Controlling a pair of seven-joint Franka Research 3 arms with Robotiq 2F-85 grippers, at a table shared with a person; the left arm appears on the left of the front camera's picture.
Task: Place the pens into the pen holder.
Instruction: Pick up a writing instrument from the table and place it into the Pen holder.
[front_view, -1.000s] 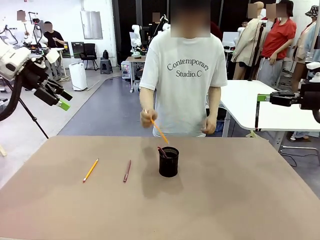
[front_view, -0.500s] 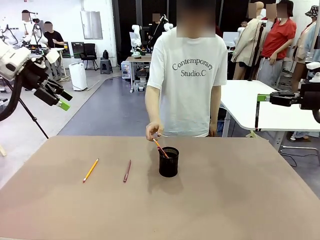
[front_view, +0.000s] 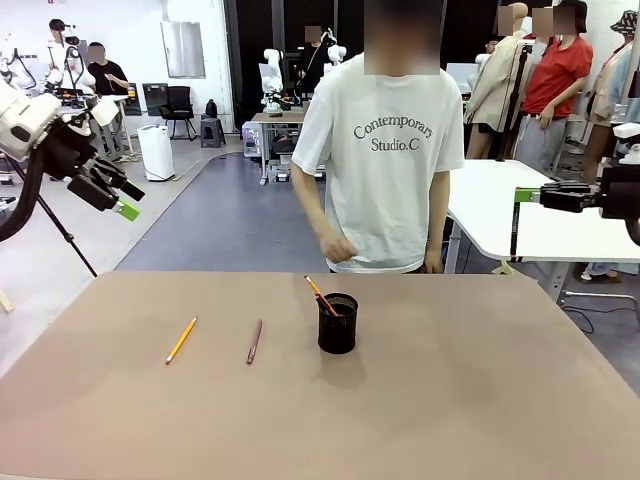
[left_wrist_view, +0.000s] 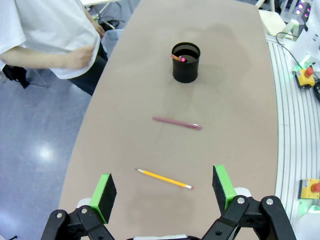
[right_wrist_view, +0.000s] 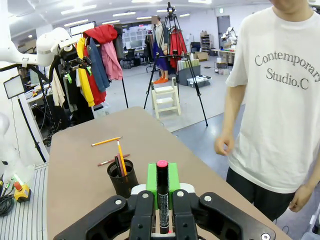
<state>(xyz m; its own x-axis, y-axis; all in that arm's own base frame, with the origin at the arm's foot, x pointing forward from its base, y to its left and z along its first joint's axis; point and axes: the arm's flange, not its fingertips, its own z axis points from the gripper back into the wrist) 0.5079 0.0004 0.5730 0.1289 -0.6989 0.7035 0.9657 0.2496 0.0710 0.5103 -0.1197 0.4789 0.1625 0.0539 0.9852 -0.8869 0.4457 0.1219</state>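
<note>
The left gripper (front_view: 130, 200) gapes; the right gripper (front_view: 520, 195) clamps a pink-capped pen (right_wrist_view: 162, 196); orange pen (front_view: 181, 340) and reddish pen (front_view: 254, 341) lie near the pen holder (front_view: 337, 330).

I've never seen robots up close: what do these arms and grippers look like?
The left arm and right arm are white, rounded shells. A black cable loops off the left one. The left gripper and right gripper are black, each with two jointed fingers tipped with bright green pads.
</note>
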